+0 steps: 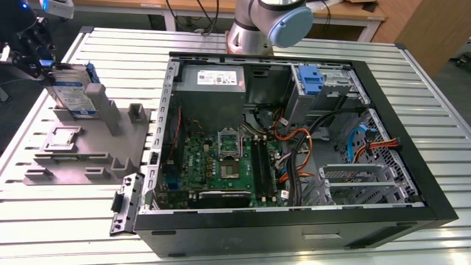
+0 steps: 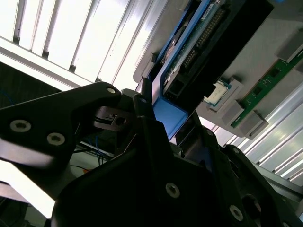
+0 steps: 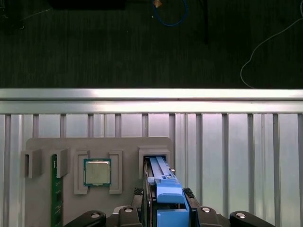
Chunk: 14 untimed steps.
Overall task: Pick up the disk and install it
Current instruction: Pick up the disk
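At the exterior view's left, the gripper (image 1: 44,65) pinches the disk (image 1: 74,93) upright at the grey holder (image 1: 88,150): silver, blue rails, white blue-banded label, print illegible.

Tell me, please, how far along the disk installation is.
Nothing is installed yet: the flat silver hard drive with blue plastic rails stands upright in the grey plastic fixture, outside the open black computer case. In hand: the gripper is at the drive's upper end. Left: lifting it out and seating it in the case.
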### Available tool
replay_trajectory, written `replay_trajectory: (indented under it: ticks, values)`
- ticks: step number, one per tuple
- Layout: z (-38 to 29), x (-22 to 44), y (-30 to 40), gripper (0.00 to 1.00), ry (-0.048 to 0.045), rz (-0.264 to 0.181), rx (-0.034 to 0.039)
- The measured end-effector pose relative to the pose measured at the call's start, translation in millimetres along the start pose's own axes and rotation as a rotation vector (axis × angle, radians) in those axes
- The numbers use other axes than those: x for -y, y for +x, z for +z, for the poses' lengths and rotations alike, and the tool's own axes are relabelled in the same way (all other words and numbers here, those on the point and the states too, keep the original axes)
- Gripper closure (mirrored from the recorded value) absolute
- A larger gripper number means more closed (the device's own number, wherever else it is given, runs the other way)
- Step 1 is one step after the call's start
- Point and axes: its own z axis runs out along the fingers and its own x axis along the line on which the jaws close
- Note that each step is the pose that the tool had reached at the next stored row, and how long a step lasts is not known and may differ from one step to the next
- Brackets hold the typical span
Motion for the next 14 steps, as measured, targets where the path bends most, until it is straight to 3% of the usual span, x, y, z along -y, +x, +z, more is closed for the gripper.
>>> replay_trajectory:
  ticks: [14]
  values:
    - [0.3,0.1,0.1,0.55,0.0006,0.013,0.0002]
